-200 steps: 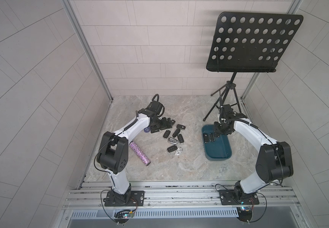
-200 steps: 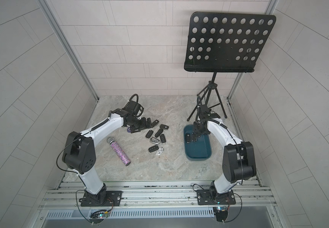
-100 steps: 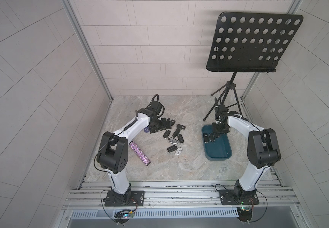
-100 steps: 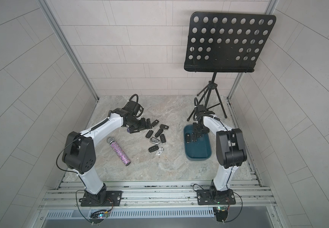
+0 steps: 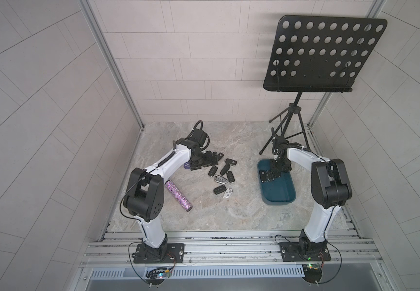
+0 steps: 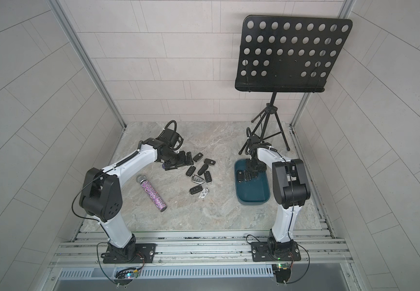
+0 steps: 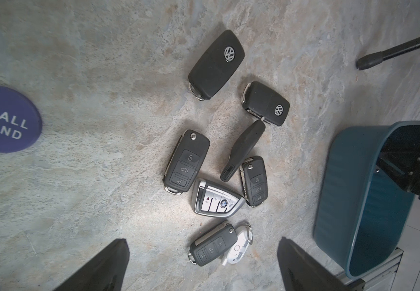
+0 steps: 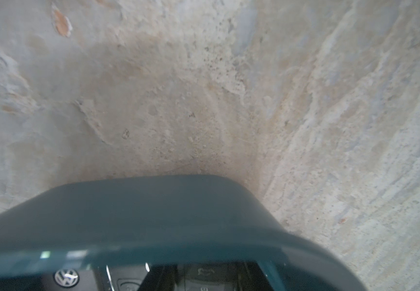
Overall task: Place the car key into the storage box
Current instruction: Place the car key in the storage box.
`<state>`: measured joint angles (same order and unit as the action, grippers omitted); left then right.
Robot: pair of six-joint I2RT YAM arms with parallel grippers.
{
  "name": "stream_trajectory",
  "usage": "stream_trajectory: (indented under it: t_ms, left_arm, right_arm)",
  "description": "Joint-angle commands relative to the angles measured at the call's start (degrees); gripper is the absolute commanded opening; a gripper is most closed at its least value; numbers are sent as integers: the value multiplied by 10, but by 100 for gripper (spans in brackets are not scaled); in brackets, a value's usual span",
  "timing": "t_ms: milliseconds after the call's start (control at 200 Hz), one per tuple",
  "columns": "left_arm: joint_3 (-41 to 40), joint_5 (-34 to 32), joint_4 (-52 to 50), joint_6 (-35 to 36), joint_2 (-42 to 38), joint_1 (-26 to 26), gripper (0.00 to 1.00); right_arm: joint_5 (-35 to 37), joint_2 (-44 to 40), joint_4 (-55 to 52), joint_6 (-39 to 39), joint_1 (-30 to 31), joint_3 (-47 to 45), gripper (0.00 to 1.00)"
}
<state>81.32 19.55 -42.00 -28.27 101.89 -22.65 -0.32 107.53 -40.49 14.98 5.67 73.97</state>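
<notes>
**Robot test cell in a lab**

A small enclosed booth, not a lived-in room. Pale panel walls [image 5: 52, 100] meet at aluminium corner posts [image 5: 113, 68]. A white-and-black left arm [image 5: 168, 163] and right arm [image 5: 304, 158] are bolted to a slotted metal rail [image 5: 229, 248] hung with loose wiring. Unrelated props sit on the stone-patterned tabletop [image 5: 229, 214]. A black music stand [image 5: 317, 53] rises beyond the right gripper [image 5: 279, 170], with a teal storage box [image 5: 279, 202] beneath it. Car key fobs [image 5: 222, 173] lie between the grippers. A glittery microphone [image 5: 177, 195] lies railward of the left gripper [image 5: 205, 161], and a poker chip [image 7: 5, 118] sits beside it.
</notes>
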Motion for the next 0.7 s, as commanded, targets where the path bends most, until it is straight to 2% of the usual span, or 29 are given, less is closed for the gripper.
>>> stream_trajectory:
  t_ms: [0,140,315,520,695]
  left_arm:
    - [3,-9,-17,14,-11,0,100]
    - [4,-9,-18,16,-11,1,100]
    - [6,-5,-16,18,-10,3,100]
    - [3,1,-12,15,-6,3,100]
    - [-5,7,-4,10,-8,4,100]
  right_arm:
    - [13,11,-9,-6,-2,14,37]
    - [14,8,-14,-3,-2,17,44]
    - [13,-17,-28,2,-2,19,48]
    - [-20,-74,-42,21,9,2,47]
    - [-58,-126,-36,40,43,-43,46]
